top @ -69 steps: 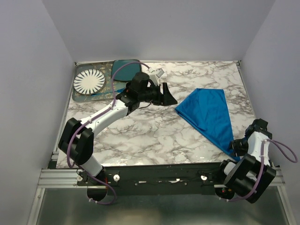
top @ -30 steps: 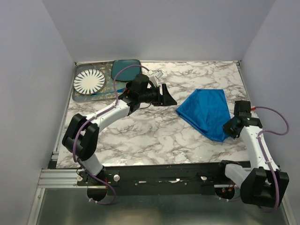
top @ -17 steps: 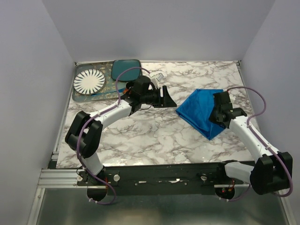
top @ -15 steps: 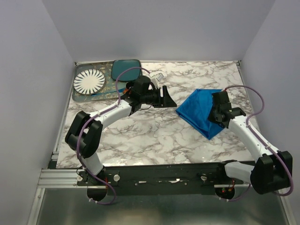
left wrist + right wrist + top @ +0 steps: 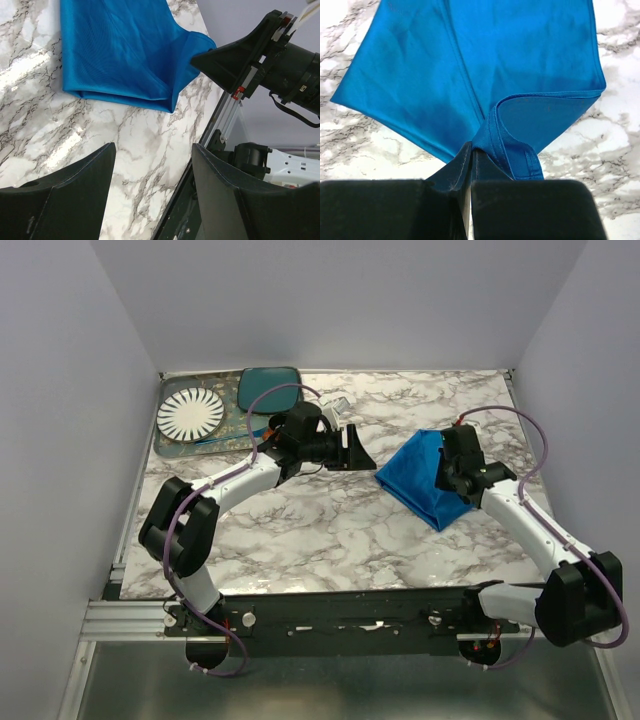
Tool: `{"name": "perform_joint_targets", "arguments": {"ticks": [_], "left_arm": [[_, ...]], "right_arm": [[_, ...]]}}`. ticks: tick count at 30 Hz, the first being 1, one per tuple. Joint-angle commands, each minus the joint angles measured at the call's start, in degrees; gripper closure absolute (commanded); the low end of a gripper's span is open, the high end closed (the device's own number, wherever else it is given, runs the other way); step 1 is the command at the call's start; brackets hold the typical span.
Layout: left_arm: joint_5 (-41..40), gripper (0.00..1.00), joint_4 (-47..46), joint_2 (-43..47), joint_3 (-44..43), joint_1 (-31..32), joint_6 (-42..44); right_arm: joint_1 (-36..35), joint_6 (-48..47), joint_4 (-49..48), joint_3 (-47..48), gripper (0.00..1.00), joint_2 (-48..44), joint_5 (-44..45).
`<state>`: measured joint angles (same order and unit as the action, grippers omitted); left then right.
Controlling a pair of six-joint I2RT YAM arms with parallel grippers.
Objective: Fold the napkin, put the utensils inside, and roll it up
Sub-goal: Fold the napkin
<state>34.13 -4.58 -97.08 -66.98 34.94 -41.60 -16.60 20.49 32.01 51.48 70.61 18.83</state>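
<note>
The bright blue napkin (image 5: 418,483) lies on the marble table right of centre, its near corner lifted and folded back over itself. My right gripper (image 5: 449,468) is shut on that folded corner. In the right wrist view the fingers (image 5: 471,150) pinch the hem, with the napkin (image 5: 470,65) spread beyond. My left gripper (image 5: 358,448) hovers open and empty just left of the napkin. In its own view its jaws (image 5: 151,150) stand wide apart, with the napkin (image 5: 120,55) ahead. A slim bluish utensil, likely the fork (image 5: 212,439), lies on the tray at far left.
A tray (image 5: 170,448) at the back left holds a white striped plate (image 5: 190,414). A dark teal plate (image 5: 268,388) sits beside it. Walls close in the table on three sides. The right arm's purple cable arches over the right side of the table.
My right gripper has carried the napkin's near corner from the front right edge up and left over the cloth, which now looks shorter. The left arm has barely moved.
</note>
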Motion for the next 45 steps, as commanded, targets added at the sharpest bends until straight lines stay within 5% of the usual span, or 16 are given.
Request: {"name": "perform_joint_targets", "arguments": {"ticks": [1, 31, 38, 45], "left_arm": [[1.11, 0.29, -0.61, 1.36, 0.27, -0.40, 0.21], [1.20, 0.29, 0.45, -1.10, -0.70, -0.84, 1.17], [-1.16, 0.29, 2.03, -1.27, -0.96, -0.92, 2.92], [-7.84, 0.21, 6.41, -4.25, -4.98, 1.52, 4.42]], "right_arm": [[-1.59, -3.17, -3.35, 1.43, 0.91, 1.11, 0.33], [-5.64, -9.68, -7.58, 10.83, 0.85, 21.76, -7.14], [-5.64, -9.17, -7.23, 14.60, 0.53, 23.61, -17.50], [-3.53, -1.78, -8.81, 5.41, 0.32, 8.41, -21.64]]}}
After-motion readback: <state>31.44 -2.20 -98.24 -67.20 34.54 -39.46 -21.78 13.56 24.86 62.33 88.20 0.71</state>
